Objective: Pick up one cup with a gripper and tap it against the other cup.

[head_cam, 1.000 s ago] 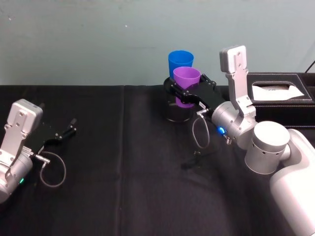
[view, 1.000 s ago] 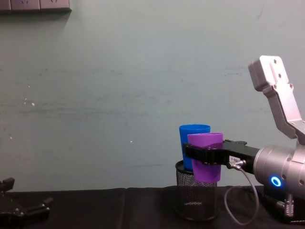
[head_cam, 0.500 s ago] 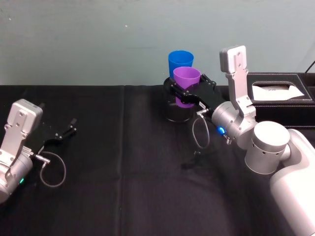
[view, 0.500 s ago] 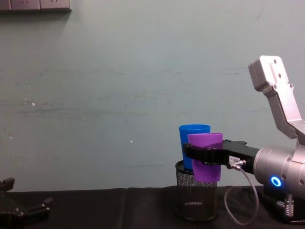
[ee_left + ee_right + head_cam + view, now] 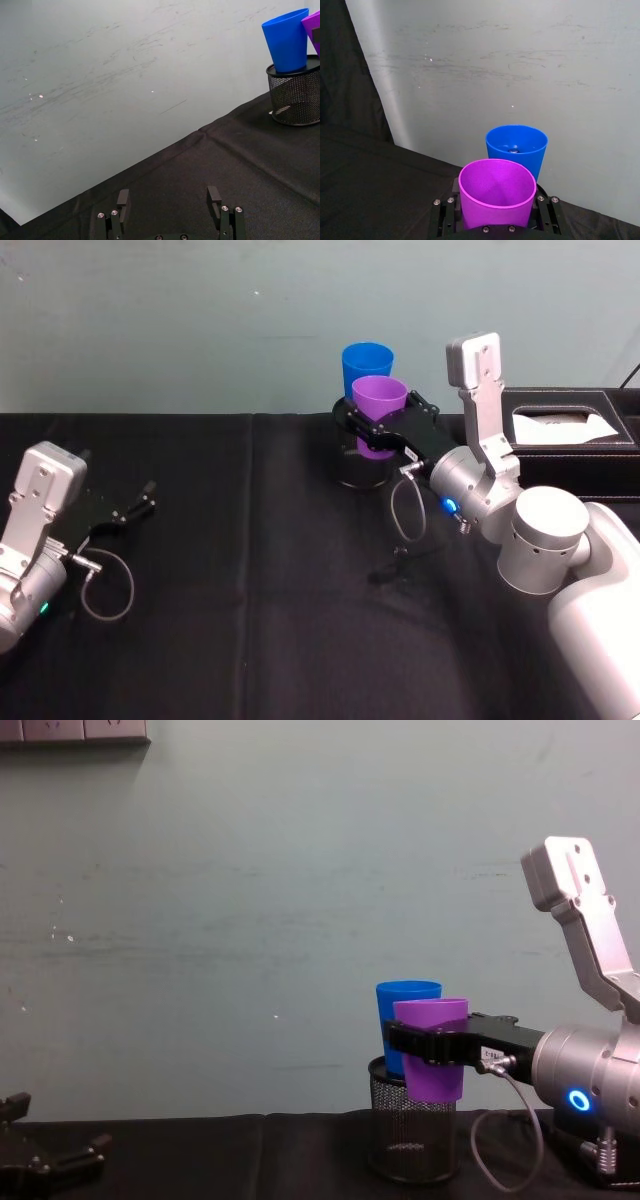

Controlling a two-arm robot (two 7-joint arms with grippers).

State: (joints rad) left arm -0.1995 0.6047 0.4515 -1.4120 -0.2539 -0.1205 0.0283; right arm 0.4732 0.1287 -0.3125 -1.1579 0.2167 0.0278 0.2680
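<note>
Right tool [image 5: 372,432] clamped on upright purple cup [image 5: 379,398], over mesh holder [image 5: 355,472]. Blue cup [image 5: 365,362] just behind, away from robot; touching or not, cannot tell. Left tool [image 5: 143,498] apart, parked far left.

Silver-grey right arm [image 5: 540,540] and left arm [image 5: 28,540], fat round joints, boxy wrist blocks. Right gripper [image 5: 378,425] black, 2 fingers [image 5: 425,1040], small white label [image 5: 490,1054]. Left gripper [image 5: 140,498] black too. Grey cable loop [image 5: 400,515] at each wrist. Blue ring light [image 5: 579,1100] on the right arm, green dot [image 5: 42,608] on the left. Silver screws [image 5: 436,202] at the finger bases.
</note>
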